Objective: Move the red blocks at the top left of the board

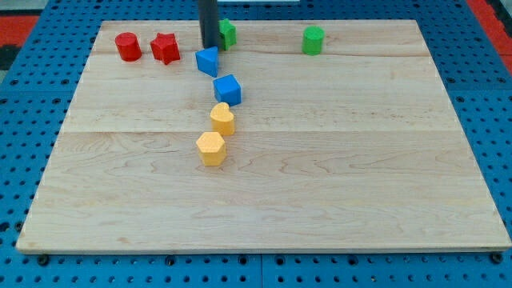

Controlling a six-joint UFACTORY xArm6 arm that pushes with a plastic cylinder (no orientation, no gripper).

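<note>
Two red blocks sit at the view's top left of the wooden board [320,176]: a red cylinder [127,46] and, just to its right, a red star-shaped block [165,48]. My tip [210,46] comes down from the view's top, to the right of the red star and just above a blue block. The rod partly hides a green block behind it. My tip is apart from both red blocks.
A blue triangular block [207,61] lies just below my tip, and a blue cube [227,89] below that. A yellow block [222,118] and a yellow hexagonal block [210,148] follow downward. Green blocks sit at the top: one behind the rod [228,33], one further right [313,40].
</note>
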